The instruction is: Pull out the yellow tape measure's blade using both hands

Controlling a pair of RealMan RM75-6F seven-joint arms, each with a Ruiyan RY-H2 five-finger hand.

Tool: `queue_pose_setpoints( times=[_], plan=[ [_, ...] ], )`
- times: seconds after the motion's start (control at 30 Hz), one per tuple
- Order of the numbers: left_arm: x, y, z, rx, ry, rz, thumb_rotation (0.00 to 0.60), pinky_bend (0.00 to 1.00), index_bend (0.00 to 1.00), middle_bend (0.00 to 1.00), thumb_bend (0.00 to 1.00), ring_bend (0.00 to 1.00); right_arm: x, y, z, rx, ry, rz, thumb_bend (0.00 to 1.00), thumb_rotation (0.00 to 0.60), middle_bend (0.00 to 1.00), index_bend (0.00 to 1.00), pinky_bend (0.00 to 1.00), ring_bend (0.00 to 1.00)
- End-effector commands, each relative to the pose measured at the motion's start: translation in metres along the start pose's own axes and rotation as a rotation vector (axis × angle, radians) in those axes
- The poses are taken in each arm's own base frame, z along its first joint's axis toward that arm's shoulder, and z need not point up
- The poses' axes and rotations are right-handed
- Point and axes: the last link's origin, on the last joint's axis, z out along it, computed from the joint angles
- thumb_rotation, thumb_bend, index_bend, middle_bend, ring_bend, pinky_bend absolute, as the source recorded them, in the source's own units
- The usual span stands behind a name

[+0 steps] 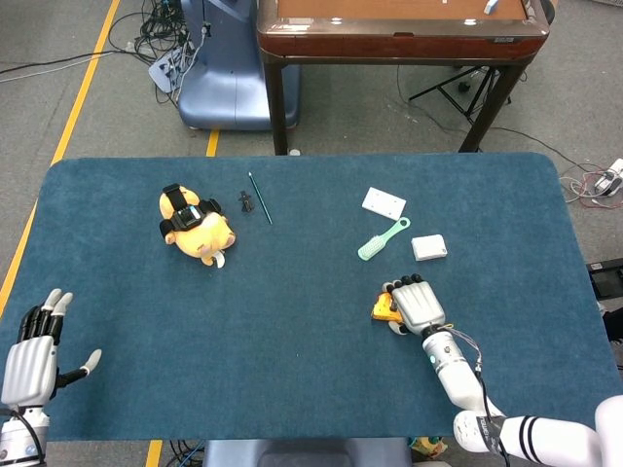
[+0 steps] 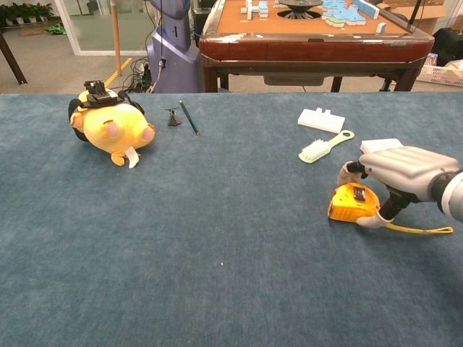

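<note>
The yellow tape measure [image 2: 352,203] lies flat on the blue table, right of centre; in the head view the tape measure [image 1: 383,309] peeks out at the left of my right hand [image 1: 417,304]. My right hand [image 2: 401,172] arches over its right side. The thumb [image 2: 372,220] touches its near corner and the fingertips [image 2: 346,173] curl down at its far edge. A thin yellow strip [image 2: 419,230] trails from the case to the right on the cloth. My left hand [image 1: 29,352] hovers with fingers apart and holds nothing at the table's near left corner, far from the tape.
A yellow plush toy [image 1: 198,229] lies at the back left, with a dark pen [image 1: 259,197] and a small clip [image 1: 245,202] beside it. A green brush [image 1: 383,239], a white block [image 1: 384,203] and a white box [image 1: 429,247] sit just beyond my right hand.
</note>
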Motion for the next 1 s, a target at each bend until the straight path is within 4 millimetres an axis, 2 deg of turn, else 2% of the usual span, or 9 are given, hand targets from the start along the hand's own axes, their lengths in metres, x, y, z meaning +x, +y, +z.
queue_pose_setpoints(
  times=[0.03,0.2,0.37,0.63,0.8,1.0],
  plan=[
    [0.001,0.0,0.002,-0.003,-0.002,-0.001,0.6,0.01,0.04,0.0,0.22,0.0,-0.001,-0.001,0.0,0.001,-0.008,0.004,0.42,0.6,0.37,0.34,0.18,0.24],
    [0.003,0.007,0.013,-0.037,-0.005,-0.004,0.6,0.01,0.04,0.0,0.22,0.0,0.004,-0.006,-0.001,0.02,0.0,0.043,0.55,0.6,0.46,0.45,0.18,0.31],
    [0.003,0.028,0.035,-0.11,-0.055,-0.062,0.6,0.01,0.04,0.0,0.22,0.0,0.028,-0.015,-0.004,0.052,0.042,0.106,0.6,0.6,0.53,0.52,0.19,0.37],
    [-0.009,0.072,0.07,-0.195,-0.172,-0.246,0.6,0.01,0.04,0.0,0.22,0.0,0.08,-0.046,-0.011,0.128,0.131,0.151,0.61,0.6,0.57,0.54,0.22,0.44],
    [-0.02,0.098,0.085,-0.228,-0.221,-0.358,0.6,0.01,0.02,0.0,0.22,0.0,0.103,-0.069,-0.011,0.161,0.164,0.151,0.61,0.6,0.59,0.56,0.24,0.47],
    [-0.034,0.126,0.094,-0.269,-0.274,-0.417,0.6,0.01,0.0,0.0,0.22,0.0,0.12,-0.09,-0.006,0.174,0.17,0.122,0.61,0.6,0.61,0.58,0.26,0.5]
  ],
)
